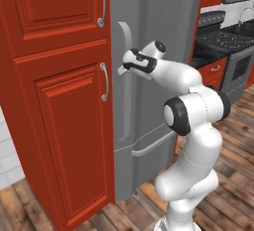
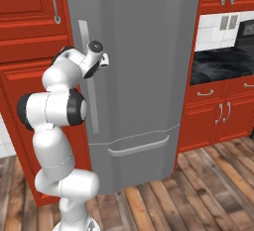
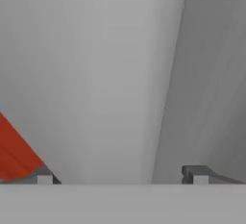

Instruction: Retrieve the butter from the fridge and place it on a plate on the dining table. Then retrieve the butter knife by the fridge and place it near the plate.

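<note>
Left base view shows the gripper (image 1: 122,69) at the closed fridge's (image 1: 149,36) vertical handle (image 1: 126,81), beside a red cabinet (image 1: 59,106). Hand view shows the fingers (image 3: 194,174) spread apart, grasping nothing, facing the grey door.

Fridge (image 2: 139,76) plain grey, handle (image 2: 88,76) lt grey; cabinets (image 1: 59,101) red.
</note>
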